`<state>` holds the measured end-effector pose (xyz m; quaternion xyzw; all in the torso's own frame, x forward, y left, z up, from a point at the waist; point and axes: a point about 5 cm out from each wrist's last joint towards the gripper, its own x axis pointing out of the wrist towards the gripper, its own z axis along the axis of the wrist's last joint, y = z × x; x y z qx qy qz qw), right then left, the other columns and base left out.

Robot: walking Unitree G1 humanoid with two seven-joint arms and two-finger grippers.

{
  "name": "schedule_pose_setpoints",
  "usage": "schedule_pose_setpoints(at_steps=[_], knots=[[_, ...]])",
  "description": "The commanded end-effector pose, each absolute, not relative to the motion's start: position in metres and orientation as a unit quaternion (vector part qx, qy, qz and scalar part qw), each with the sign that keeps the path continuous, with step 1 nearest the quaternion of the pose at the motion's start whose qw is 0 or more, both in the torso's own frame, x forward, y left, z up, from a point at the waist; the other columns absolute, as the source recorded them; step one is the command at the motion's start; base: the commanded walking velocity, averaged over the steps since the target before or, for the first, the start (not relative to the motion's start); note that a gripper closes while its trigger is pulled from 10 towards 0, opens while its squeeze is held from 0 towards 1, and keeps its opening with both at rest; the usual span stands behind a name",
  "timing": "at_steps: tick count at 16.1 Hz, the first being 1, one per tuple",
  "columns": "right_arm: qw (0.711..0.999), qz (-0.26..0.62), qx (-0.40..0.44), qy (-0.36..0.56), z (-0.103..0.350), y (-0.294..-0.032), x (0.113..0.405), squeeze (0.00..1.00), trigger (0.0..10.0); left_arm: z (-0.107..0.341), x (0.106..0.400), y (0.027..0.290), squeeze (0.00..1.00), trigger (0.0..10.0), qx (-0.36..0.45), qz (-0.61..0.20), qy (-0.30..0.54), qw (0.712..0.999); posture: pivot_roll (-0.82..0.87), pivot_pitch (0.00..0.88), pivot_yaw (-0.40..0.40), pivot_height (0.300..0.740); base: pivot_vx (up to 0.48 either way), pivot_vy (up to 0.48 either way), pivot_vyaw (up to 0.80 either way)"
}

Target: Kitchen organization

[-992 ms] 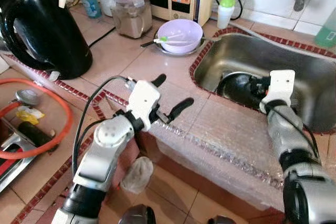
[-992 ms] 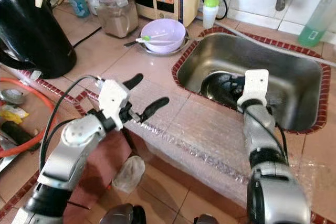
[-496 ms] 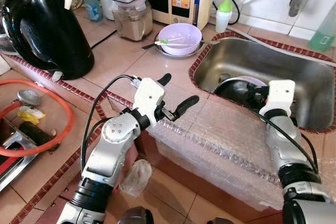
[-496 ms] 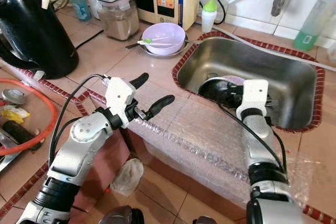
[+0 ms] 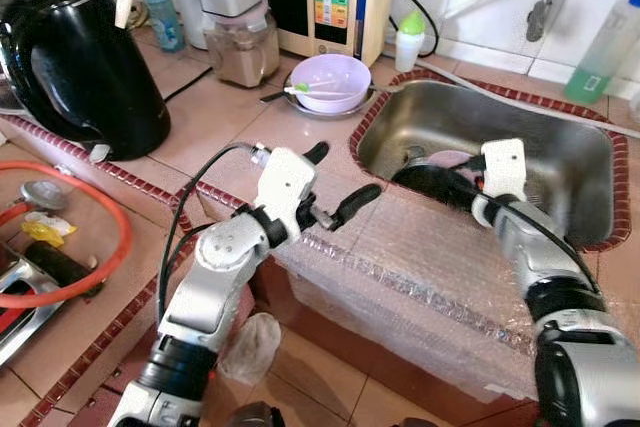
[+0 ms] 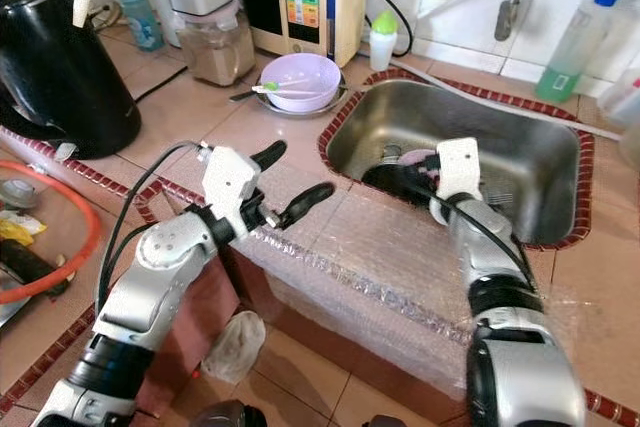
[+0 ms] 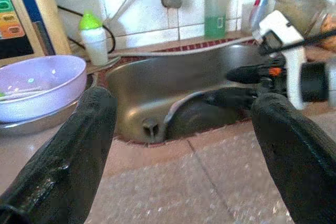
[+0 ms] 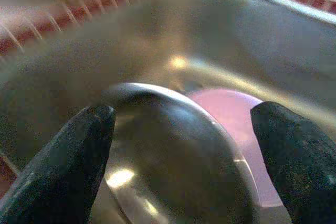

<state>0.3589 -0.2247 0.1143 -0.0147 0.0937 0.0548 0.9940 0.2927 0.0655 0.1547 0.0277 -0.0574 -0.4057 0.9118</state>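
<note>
In the steel sink (image 5: pixel 560 162), near its front left corner, a dark glass pot lid (image 8: pixel 173 156) lies over a pink dish (image 8: pixel 231 114), and the right gripper (image 8: pixel 181 145) hangs just above it with its jaws spread wide to either side of the lid's dome. To take it well, the jaws should drop squarely onto the rim or knob, not the slick curved glass, and close only once both fingers are past the edge, since the lid may slide on the dish beneath. The left gripper (image 5: pixel 335 182) hovers over the bubble-wrapped counter (image 5: pixel 420 247) edge, jaws also wide and empty. Behind it stand a lilac bowl (image 5: pixel 333 81) and a black kettle (image 5: pixel 80 57). Compared with a second ago, the right gripper sits further toward the sink's left corner, and the head camera has shifted.
</note>
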Motion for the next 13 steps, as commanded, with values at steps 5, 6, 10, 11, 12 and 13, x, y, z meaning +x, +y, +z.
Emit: schedule_pose_setpoints(at_steps=[5,6,10,11,12,13], knots=[[0.984,0.041,-0.036,0.172,0.115,-0.228,0.368,1.0,10.0,0.15,0.288,0.064,0.0,10.0,0.027,-0.414,-0.043,0.909,-0.06,0.013,0.041,0.74,0.0,0.0,0.0],[0.987,0.048,-0.02,0.152,0.124,-0.228,0.372,1.0,10.0,0.15,0.288,0.063,0.0,10.0,0.026,-0.416,-0.042,0.908,-0.06,0.013,0.041,0.74,0.0,0.0,0.0],[0.997,0.068,-0.021,-0.006,0.157,-0.228,0.361,1.0,10.0,0.156,0.293,0.069,0.0,10.0,0.006,-0.382,-0.054,0.923,-0.08,0.004,0.05,0.74,0.0,0.0,0.0],[0.998,0.058,-0.038,-0.007,0.15,-0.227,0.351,1.0,10.0,0.157,0.298,0.074,0.0,10.0,-0.004,-0.345,-0.056,0.937,-0.08,0.0,0.056,0.74,0.0,0.0,0.0],[0.998,0.057,-0.036,-0.009,0.142,-0.224,0.34,1.0,10.0,0.157,0.299,0.077,0.0,10.0,-0.02,-0.326,-0.051,0.944,-0.09,0.0,0.057,0.74,0.0,0.0,0.0],[0.998,0.058,-0.032,-0.012,0.137,-0.22,0.332,1.0,10.0,0.156,0.3,0.079,0.0,10.0,-0.031,-0.316,-0.047,0.947,-0.09,0.0,0.057,0.74,0.0,0.0,0.0]])
